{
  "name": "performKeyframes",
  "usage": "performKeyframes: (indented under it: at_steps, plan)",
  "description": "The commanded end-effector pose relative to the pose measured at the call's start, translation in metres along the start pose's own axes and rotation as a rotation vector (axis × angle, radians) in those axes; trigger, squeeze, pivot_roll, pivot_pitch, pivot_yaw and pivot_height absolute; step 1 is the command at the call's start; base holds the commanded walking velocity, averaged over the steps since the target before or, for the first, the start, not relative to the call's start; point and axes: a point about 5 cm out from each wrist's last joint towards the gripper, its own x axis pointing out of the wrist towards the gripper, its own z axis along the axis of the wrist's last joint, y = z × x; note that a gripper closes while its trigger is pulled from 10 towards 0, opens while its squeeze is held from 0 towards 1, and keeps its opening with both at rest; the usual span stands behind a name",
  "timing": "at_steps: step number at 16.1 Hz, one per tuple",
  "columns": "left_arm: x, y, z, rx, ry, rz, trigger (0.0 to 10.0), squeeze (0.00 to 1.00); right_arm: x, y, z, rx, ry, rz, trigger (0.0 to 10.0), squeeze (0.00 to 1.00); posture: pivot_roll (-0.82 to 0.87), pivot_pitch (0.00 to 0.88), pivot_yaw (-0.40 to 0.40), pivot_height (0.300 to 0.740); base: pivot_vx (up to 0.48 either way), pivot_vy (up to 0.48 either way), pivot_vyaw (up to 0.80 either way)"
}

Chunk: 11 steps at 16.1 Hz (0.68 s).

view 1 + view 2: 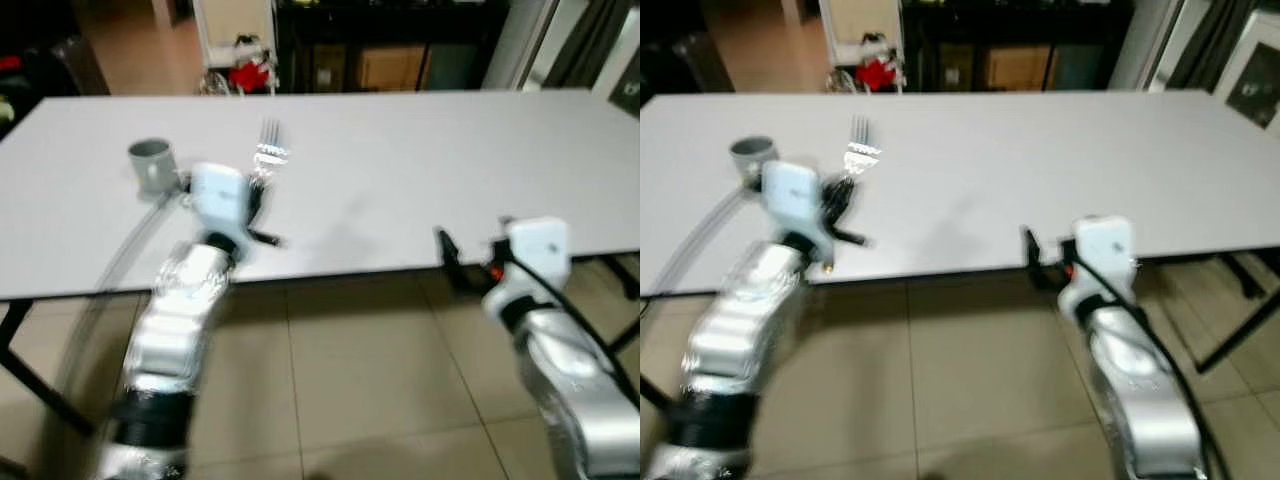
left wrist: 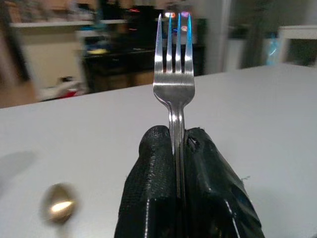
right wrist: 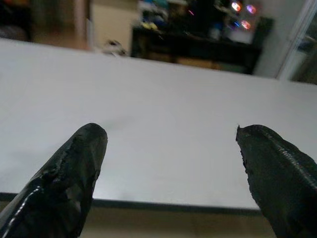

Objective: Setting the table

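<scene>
My left gripper (image 1: pixel 258 190) is shut on a silver fork (image 1: pixel 268 150) and holds it over the near left part of the white table (image 1: pixel 400 170), tines pointing away from me. In the left wrist view the fork (image 2: pixel 174 74) stands straight up out of the closed fingers (image 2: pixel 153 183). A grey cup (image 1: pixel 151 162) stands on the table just left of that gripper. My right gripper (image 1: pixel 452 262) hangs open at the table's near edge, right of centre, with nothing between its fingers (image 3: pixel 74 168).
A small round metallic object (image 2: pixel 58 207), blurred, lies on the table near the left gripper. Dark furniture (image 1: pixel 390 50) and a red object (image 1: pixel 250 72) stand beyond the far edge. Tiled floor (image 1: pixel 380 380) lies below the table's near edge. Black table legs (image 1: pixel 625 275) show at right.
</scene>
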Motion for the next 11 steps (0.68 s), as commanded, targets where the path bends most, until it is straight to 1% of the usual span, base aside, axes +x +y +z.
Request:
performKeyframes:
  at_steps: [1, 4, 6, 7, 8, 9, 10, 11]
  plan:
    - [-0.001, 0.008, 0.004, 0.019, -0.010, 0.012, 10.0, 0.00, 0.002, 0.004, 0.005, 0.006, -0.021, 0.023, 10.0, 0.00, -0.01, 0.000, -0.014, 0.740, 0.379, 0.000, 0.00]
    - [-0.001, 0.007, 0.002, 0.025, 0.004, 0.007, 10.0, 0.00, 0.001, 0.002, 0.003, -0.001, -0.013, 0.022, 10.0, 0.00, -0.02, 0.000, -0.013, 0.740, 0.376, 0.000, 0.00]
    - [0.002, 0.005, -0.004, 0.060, 0.056, 0.008, 10.0, 0.00, 0.002, 0.000, 0.002, -0.018, 0.003, 0.038, 10.0, 0.00, -0.02, 0.000, -0.016, 0.740, 0.315, 0.000, 0.00]
    - [0.003, 0.006, -0.008, 0.059, 0.083, 0.014, 10.0, 0.00, 0.002, 0.000, 0.001, -0.022, 0.011, 0.048, 10.0, 0.00, -0.02, 0.000, -0.015, 0.740, 0.000, 0.000, 0.00]
    - [0.003, 0.008, -0.017, 0.062, 0.145, 0.022, 10.0, 0.00, 0.001, 0.002, -0.001, -0.025, 0.028, 0.077, 10.0, 0.00, -0.03, 0.000, -0.015, 0.740, 0.000, 0.000, 0.00]
    - [0.002, 0.010, -0.030, 0.086, 0.235, 0.028, 10.0, 0.00, 0.000, 0.005, -0.004, -0.028, 0.048, 0.128, 10.0, 0.00, -0.03, 0.000, -0.015, 0.740, 0.000, 0.000, 0.00]
    - [0.003, 0.011, -0.036, 0.099, 0.276, 0.036, 10.0, 0.00, -0.002, 0.007, -0.005, -0.027, 0.054, 0.167, 10.0, 0.00, -0.03, 0.000, -0.016, 0.740, 0.000, 0.000, 0.00]
    - [0.004, 0.014, -0.041, 0.086, 0.321, 0.051, 10.0, 0.00, -0.003, 0.009, -0.006, -0.012, 0.069, 0.208, 10.0, 0.00, -0.03, 0.000, -0.016, 0.740, 0.000, 0.000, 0.00]
